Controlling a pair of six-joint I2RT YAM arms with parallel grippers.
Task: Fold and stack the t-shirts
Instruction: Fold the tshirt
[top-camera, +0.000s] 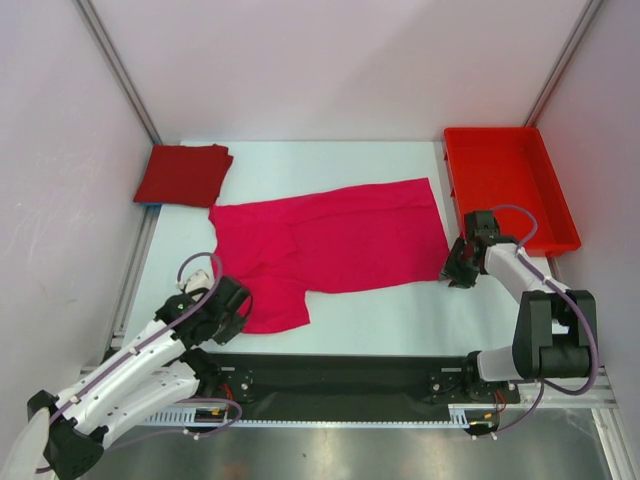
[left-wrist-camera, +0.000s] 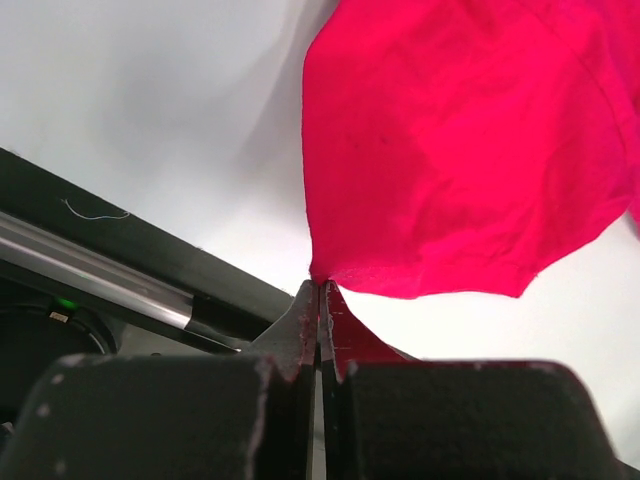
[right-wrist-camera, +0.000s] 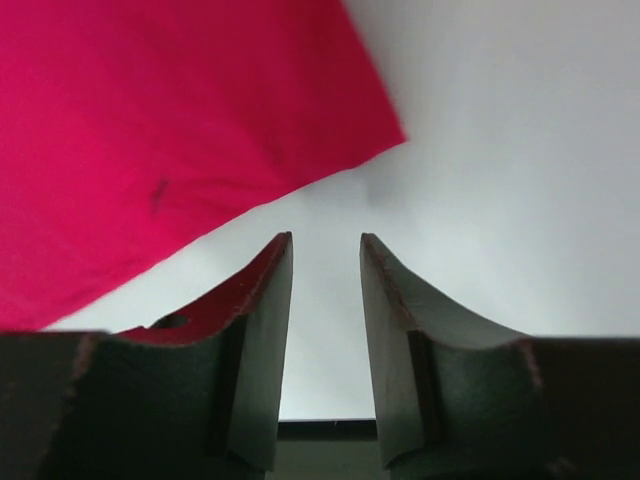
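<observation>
The magenta-pink t-shirt (top-camera: 330, 240) lies spread on the white table, with one flap hanging toward the near left. It also shows in the left wrist view (left-wrist-camera: 460, 150) and the right wrist view (right-wrist-camera: 150, 130). My left gripper (top-camera: 236, 306) is at the flap's near left corner, and in its wrist view (left-wrist-camera: 320, 288) the jaws are pressed together on the cloth's corner tip. My right gripper (top-camera: 457, 270) sits just off the shirt's near right corner, and its wrist view (right-wrist-camera: 325, 242) shows it open and empty over bare table. The crimson t-shirt (top-camera: 183, 174) lies folded at the back left.
A rigid red plastic tray (top-camera: 555, 190) stands at the back right, just beyond the right arm. A black rail (top-camera: 330, 375) runs along the table's near edge and shows in the left wrist view (left-wrist-camera: 120, 250). Pale walls close in the left, back and right.
</observation>
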